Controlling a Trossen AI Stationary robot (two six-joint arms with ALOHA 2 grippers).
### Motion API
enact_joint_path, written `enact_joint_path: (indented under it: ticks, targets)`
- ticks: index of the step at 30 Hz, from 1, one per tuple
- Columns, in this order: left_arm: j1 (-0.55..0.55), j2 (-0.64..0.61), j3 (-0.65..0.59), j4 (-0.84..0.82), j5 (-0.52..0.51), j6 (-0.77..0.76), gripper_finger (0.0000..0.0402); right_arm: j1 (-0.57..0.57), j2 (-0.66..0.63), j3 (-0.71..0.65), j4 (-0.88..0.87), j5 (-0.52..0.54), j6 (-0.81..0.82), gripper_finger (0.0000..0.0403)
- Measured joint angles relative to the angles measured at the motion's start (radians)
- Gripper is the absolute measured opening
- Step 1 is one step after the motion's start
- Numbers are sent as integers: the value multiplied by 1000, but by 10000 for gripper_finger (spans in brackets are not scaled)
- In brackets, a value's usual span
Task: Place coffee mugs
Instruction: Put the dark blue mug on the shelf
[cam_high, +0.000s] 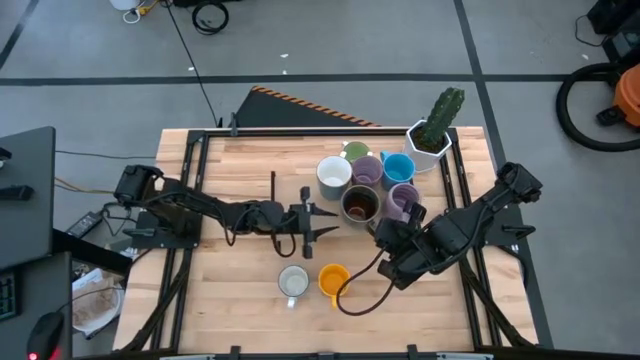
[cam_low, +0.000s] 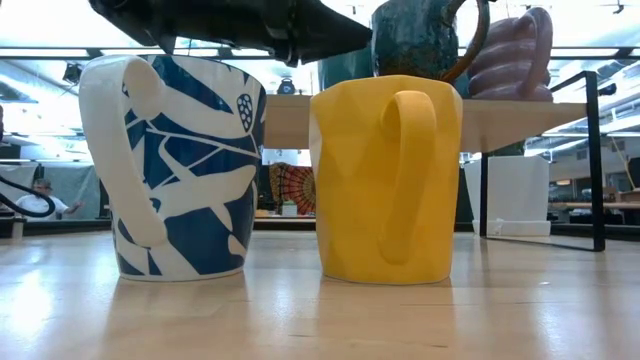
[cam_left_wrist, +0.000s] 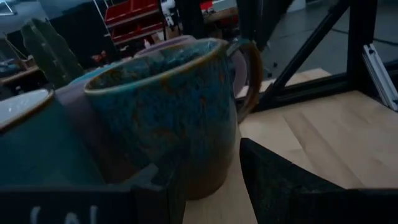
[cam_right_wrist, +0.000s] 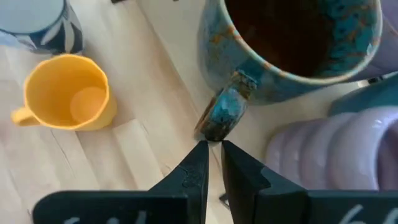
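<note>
Several mugs cluster at the table's far right: white, green, two lavender, blue, and a dark teal-brown mug standing upright on its base. A blue-patterned white mug and an orange-yellow mug stand near the near edge. My left gripper is open, level, just left of the dark mug, which fills the left wrist view. My right gripper is shut, its tips at that mug's handle. My right gripper's shut fingertips point at the outer curve of the dark mug's handle, slanting down from the table's near right. I cannot tell whether they touch it. My left gripper's fingers point at the mug; no touch shows.
A white faceted pot with a green cactus stands at the far right corner, behind the mugs. A black cable loops from my right arm above the table by the orange-yellow mug. Bare wood lies left of centre and along the near right.
</note>
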Motion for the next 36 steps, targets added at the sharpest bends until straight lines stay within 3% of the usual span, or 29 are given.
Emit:
enact_joint_path:
  ticks: [14, 18, 25, 36]
  targets:
    - [11, 22, 0, 58, 0, 0, 146, -2, 3, 0, 236, -13, -142, 49]
    - [11, 38, 0, 78, 1, 0, 146, 2, 3, 0, 211, -24, -125, 49]
    - [11, 86, 0, 135, 0, 1, 146, 2, 3, 0, 13, -46, 16, 49]
    - [24, 115, 27, 195, 0, 2, 146, -10, 3, 0, 119, -46, 20, 49]
